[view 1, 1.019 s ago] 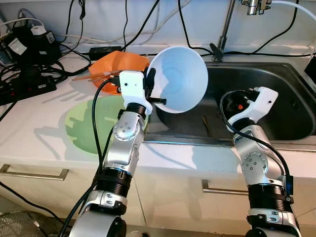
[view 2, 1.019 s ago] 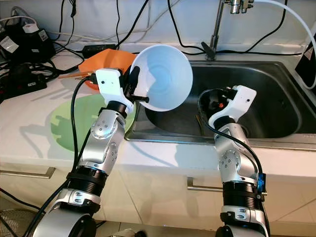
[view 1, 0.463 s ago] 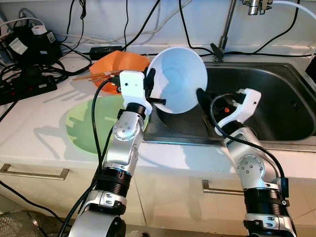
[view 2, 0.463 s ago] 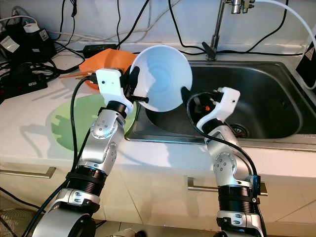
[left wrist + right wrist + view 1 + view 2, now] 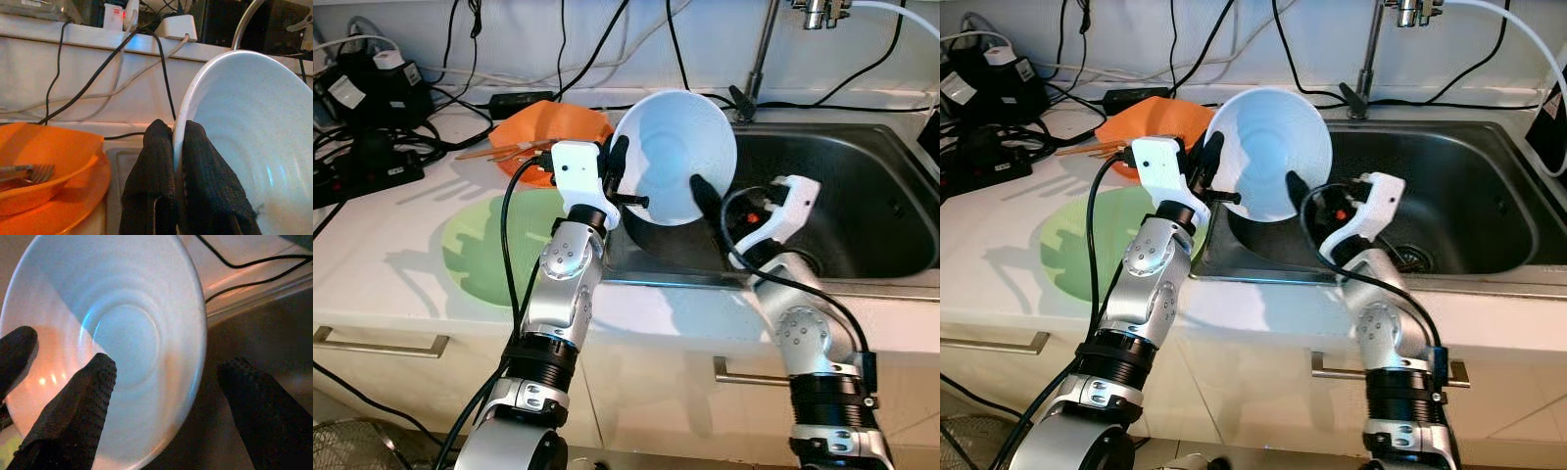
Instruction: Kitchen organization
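1. The white bowl [image 5: 674, 157] is round, smooth and glossy, tilted on edge above the left end of the steel sink [image 5: 862, 206].
2. The left end effector [image 5: 178, 191] pinches the bowl's rim, one textured black finger on each side of the wall.
3. The right end effector [image 5: 166, 387] is spread wide, one finger [image 5: 85, 396] in front of the bowl's inside and the other beyond its rim.
4. An orange bowl [image 5: 553, 132] and a green plate [image 5: 499, 245] sit on the pale table [image 5: 372, 255], with black cables [image 5: 372, 147] behind.
5. The left wrist view shows a metal fork [image 5: 24, 172] lying in the orange bowl.
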Robot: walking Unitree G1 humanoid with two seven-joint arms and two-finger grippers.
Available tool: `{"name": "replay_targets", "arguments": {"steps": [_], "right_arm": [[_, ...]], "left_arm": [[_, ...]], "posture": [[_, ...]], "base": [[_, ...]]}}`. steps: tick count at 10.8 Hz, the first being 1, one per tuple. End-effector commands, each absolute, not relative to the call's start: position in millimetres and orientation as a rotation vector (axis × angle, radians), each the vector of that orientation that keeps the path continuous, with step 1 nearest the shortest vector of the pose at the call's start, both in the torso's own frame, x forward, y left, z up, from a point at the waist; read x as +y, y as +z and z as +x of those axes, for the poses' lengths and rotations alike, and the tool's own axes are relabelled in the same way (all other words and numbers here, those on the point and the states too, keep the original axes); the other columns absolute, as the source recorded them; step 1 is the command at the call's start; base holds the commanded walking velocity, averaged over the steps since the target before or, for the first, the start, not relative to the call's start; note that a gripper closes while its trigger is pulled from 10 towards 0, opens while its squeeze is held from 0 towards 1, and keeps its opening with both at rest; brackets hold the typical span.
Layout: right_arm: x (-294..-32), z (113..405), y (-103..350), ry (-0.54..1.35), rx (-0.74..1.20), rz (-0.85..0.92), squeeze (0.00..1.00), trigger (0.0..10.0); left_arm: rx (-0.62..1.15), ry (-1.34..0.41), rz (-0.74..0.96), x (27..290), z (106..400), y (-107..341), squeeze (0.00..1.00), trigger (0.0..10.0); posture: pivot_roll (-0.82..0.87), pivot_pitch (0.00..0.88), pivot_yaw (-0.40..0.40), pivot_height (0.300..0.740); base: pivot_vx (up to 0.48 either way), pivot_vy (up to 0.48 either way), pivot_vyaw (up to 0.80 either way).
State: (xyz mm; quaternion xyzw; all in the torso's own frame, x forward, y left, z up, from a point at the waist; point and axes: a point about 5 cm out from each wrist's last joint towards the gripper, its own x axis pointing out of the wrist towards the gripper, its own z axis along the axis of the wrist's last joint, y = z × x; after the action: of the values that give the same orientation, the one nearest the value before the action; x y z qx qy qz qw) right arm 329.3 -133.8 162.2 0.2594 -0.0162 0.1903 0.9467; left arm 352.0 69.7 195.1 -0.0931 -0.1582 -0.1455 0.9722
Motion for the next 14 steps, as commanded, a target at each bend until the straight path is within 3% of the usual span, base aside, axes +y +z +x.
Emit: {"name": "replay_targets", "arguments": {"steps": [1,3,4,5,14], "right_arm": [[-131.5,327.6,163.1,0.406,-0.032,0.533,0.0,10.0],[-133.8,329.2,164.7,0.392,-0.039,0.552,0.0,10.0],[-134.5,329.9,165.1,0.383,-0.045,0.566,0.0,1.5],[-134.1,330.3,167.0,0.383,-0.055,0.609,0.0,0.0],[-132.7,331.0,169.2,0.392,-0.064,0.757,0.0,0.0]], "left_arm": [[-0.369,-0.305,-0.203,69.4,352.6,208.5,0.0,10.0],[-0.359,-0.31,-0.204,69.9,352.4,205.7,0.0,10.0],[-0.356,-0.311,-0.203,69.5,352.3,205.0,0.0,10.0],[-0.351,-0.318,-0.201,68.4,352.3,203.9,0.0,10.0],[-0.339,-0.348,-0.203,66.4,352.9,203.2,0.0,10.0]], "posture": [[0.04,0.0,0.054,0.74],[0.03,0.0,0.051,0.74],[0.03,0.0,0.051,0.74],[0.04,0.0,0.05,0.74],[0.04,0.0,0.056,0.74]], "base": [[0.0,0.0,0.0],[0.0,0.0,0.0],[0.0,0.0,0.0],[0.0,0.0,0.0],[0.0,0.0,0.0]]}}
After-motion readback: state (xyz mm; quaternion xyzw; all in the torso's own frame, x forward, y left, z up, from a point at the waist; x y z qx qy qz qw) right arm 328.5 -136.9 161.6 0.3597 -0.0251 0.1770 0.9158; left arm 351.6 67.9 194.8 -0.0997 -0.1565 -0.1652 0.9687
